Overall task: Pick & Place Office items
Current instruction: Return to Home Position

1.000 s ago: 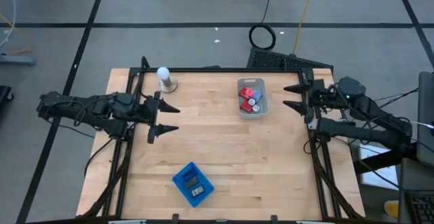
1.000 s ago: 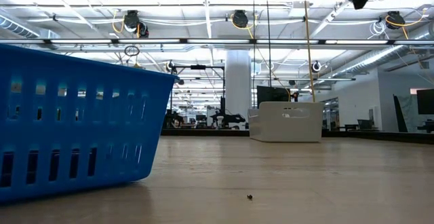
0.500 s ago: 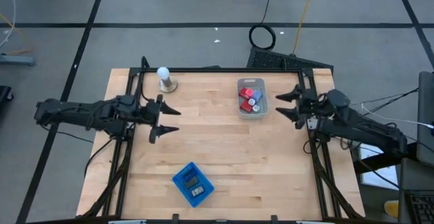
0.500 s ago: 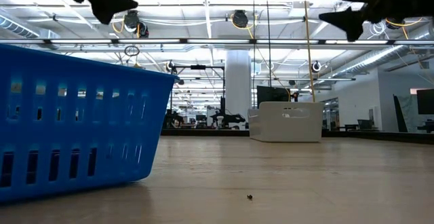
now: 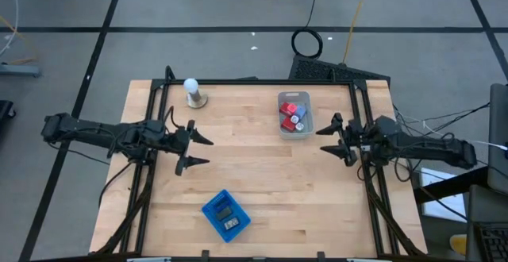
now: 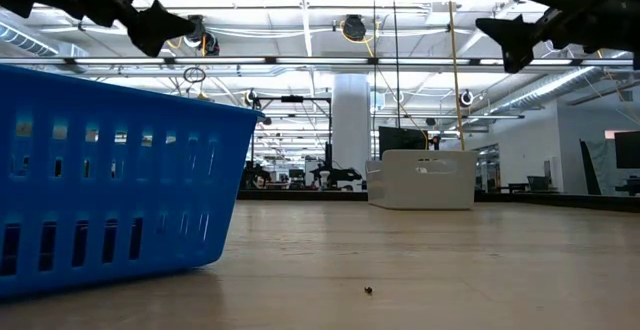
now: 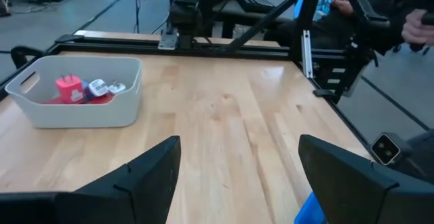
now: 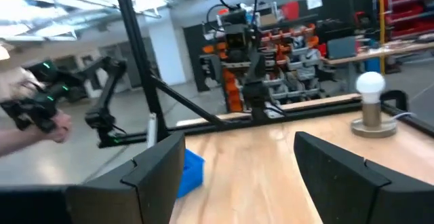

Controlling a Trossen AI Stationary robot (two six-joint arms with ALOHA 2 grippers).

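L claw (image 5: pixel 202 151), R claw (image 5: pixel 329 141) spread — gray bin (image 5: pixel 295 135), blue bin (image 5: pixel 213 202), bulb (image 5: pixel 190 86) apart.

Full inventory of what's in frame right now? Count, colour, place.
table: one, pale wood, under both arms
grey bin: one, far right part of table
office items: several, red, pink, white, in grey bin; exact count unclear
blue bin: one, near edge, left of centre
flat pieces: two, dark and pale grey, in blue bin
white ball: one, on round stand, far left corner
cable coil: one, black, on floor beyond table
hand: a person's, beyond the table
left gripper: open, empty, table's left side
right gripper: open, empty, table's right edge
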